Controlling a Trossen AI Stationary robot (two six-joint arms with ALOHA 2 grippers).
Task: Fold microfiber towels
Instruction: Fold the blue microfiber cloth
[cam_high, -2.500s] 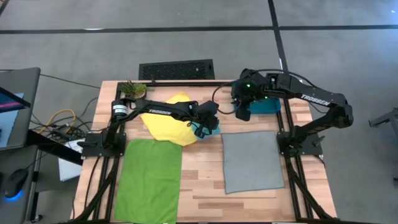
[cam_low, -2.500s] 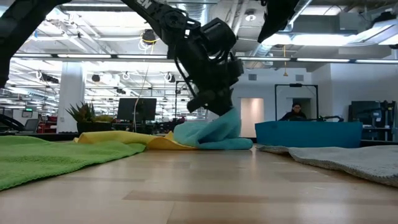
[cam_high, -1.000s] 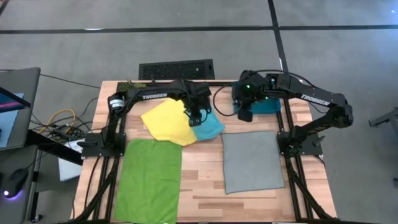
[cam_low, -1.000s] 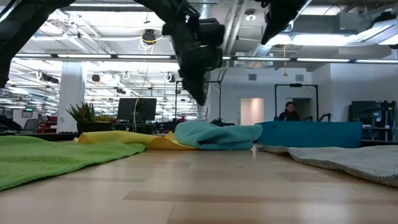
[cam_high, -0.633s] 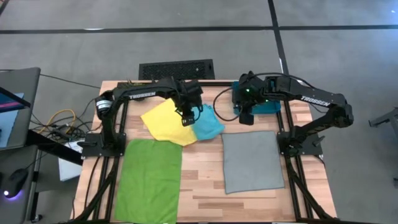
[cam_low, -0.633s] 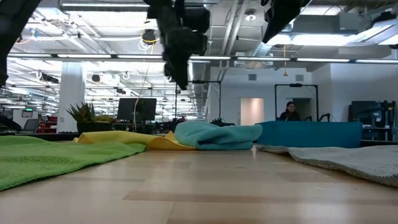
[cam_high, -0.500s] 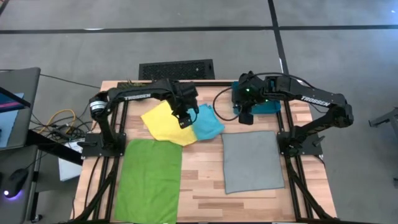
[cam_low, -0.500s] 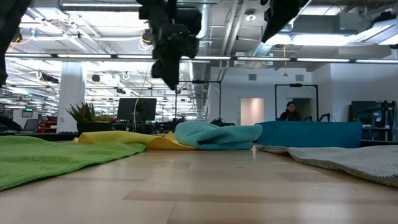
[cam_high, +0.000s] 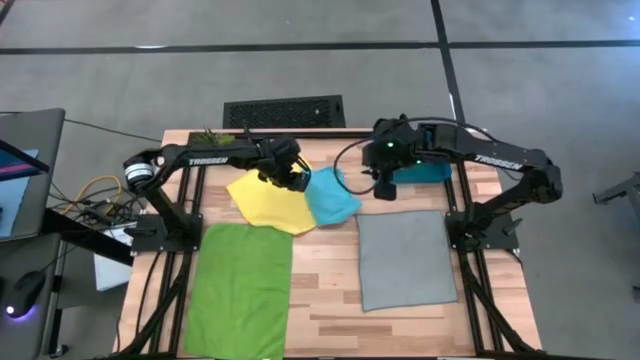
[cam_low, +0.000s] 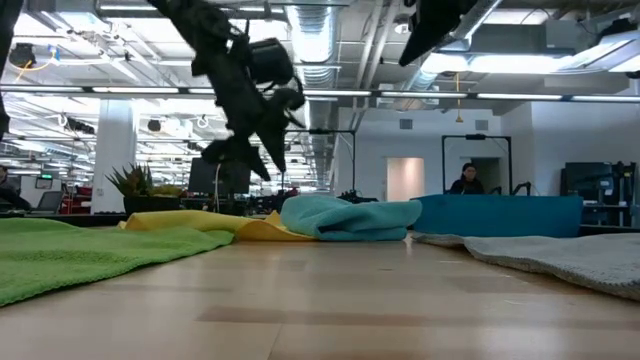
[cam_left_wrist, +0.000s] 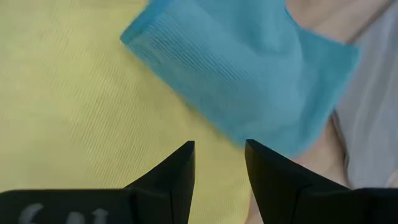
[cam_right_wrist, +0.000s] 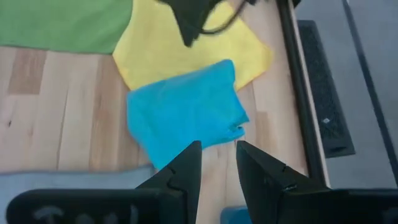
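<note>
Clearly the soft yellow microfiber towel (cam_high: 268, 199) is lying under the folded turquoise-blue microfiber towel (cam_high: 331, 196) at the back of the wooden worktop (cam_high: 320, 290), so I am risking dragging both if I am reaching down carelessly. Both are sitting well apart from the green and grey ones. My left end effector (cam_high: 292, 179) is hovering above the overlap, fingers slightly apart, empty. My right end effector (cam_high: 383, 188) is waiting beside, gapped, gripping nothing.

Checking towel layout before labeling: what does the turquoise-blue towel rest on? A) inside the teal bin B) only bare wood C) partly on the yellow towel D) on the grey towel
C: in the high view the turquoise-blue towel lies folded with its left edge overlapping the yellow towel, apart from the grey towel.
</note>
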